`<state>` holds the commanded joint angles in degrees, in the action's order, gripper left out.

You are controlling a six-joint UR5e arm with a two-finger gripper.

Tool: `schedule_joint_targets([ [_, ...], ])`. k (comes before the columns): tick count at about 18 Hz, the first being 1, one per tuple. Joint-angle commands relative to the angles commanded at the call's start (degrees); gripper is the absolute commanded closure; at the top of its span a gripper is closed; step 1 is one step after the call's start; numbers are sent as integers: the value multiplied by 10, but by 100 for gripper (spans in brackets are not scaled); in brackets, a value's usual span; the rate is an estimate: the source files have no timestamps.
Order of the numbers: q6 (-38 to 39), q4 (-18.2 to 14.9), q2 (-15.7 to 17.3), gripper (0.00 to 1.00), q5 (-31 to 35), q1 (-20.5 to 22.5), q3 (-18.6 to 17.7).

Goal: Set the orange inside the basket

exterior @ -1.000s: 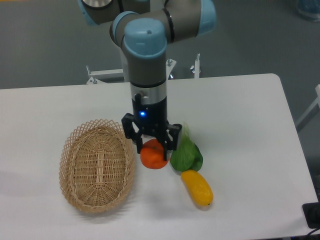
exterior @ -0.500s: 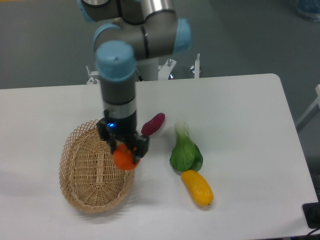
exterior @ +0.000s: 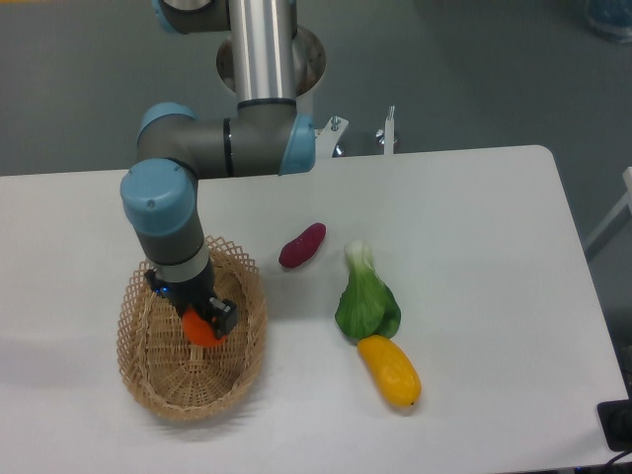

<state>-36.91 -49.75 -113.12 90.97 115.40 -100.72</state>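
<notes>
Orange fruit now sits over the inside of the basket [exterior: 148, 380] instead of out on the counter: a second ago the orange [exterior: 200, 329] was pinched just right of the basket's rim, beside the leafy green [exterior: 365, 304], and half a second ago it was crossing the right rim. The gripper [exterior: 197, 318] has carried it leftward to the basket's middle, and its fingers remain pressed against the orange on either side, so the fruit is held rather than released; whether it already touches the woven floor or hangs just above it I cannot tell from this angle. With the arm swung away toward the left edge of the counter, a purple sweet potato [exterior: 301, 245] shows between the basket and the green, and it was hidden behind the arm before. The green and the yellow fruit [exterior: 389, 370], which lies nearer the front edge, have not moved, and the basket looks to lie where it did, near the front-left corner. For the task this means the carry is essentially done and the orange is within the basket's walls. What seems left is to lower it if any gap remains, spread the fingers, and lift straight up. The main risk, as I judge it, is the round fruit rolling on the curved floor once freed, or a finger snagging the open lattice rim on the way out.
</notes>
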Motion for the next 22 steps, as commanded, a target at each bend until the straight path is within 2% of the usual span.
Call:
schedule_joint_targets([
  [8, 11, 0, -9, 24, 0, -9, -5],
  [10, 10, 1, -7, 18, 0, -8, -4],
  [12, 10, 0, -5, 6, 0, -8, 2],
  [13, 10, 0, -1, 0, 0, -7, 3],
  [18, 7, 0, 24, 0, -5, 3, 3],
  [22, -6, -5, 59, 0, -8, 46, -10],
])
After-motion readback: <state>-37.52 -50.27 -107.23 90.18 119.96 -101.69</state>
